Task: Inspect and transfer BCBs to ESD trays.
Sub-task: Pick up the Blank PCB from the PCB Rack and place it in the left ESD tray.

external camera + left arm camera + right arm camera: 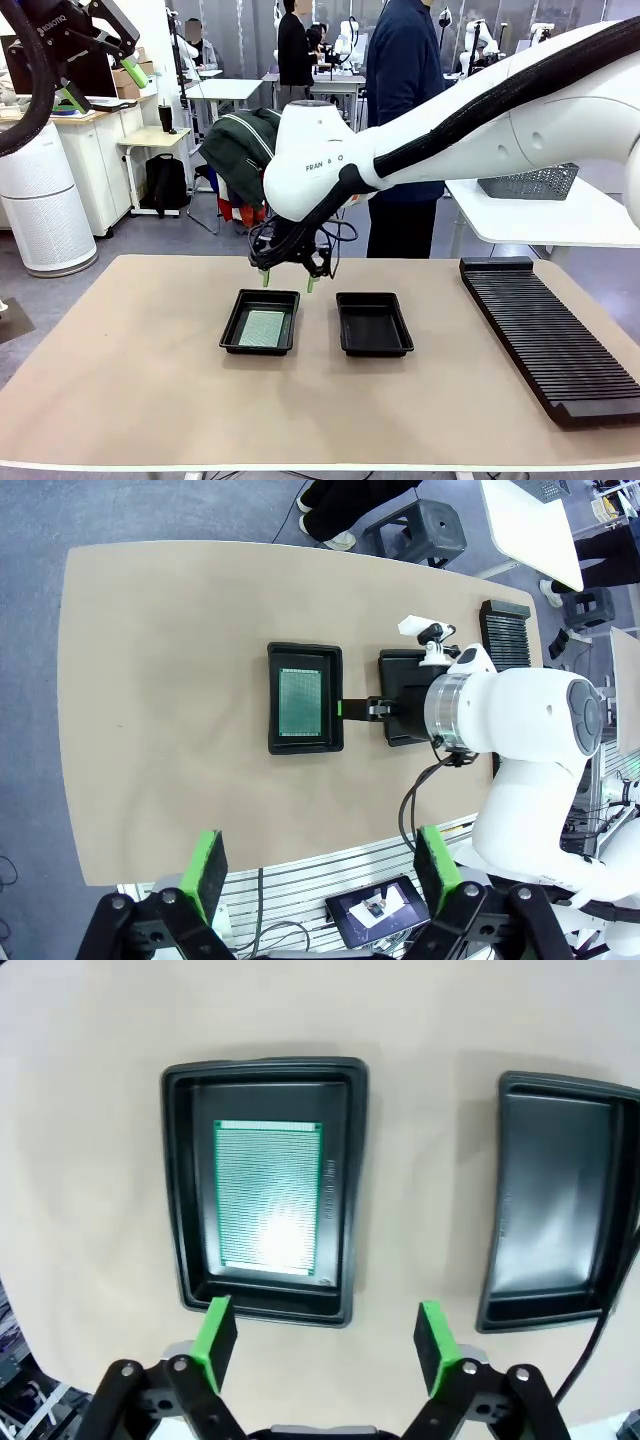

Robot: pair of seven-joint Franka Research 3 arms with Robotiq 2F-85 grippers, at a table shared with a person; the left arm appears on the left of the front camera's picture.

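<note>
Two trays (229,328) (374,325), one BCB (265,328), one rack (545,340)

Grey floor (180,235), white side table (545,215)

White arm (310,160), black green-padded right pincer (287,281)

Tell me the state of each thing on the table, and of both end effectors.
Board: lying flat in the left tray.
Left tray: holds the board.
Right tray: empty.
Rack: no boards in it.
Right end effector: open, empty, above the left tray.
Left end effector: open, empty, high over the table.
</note>
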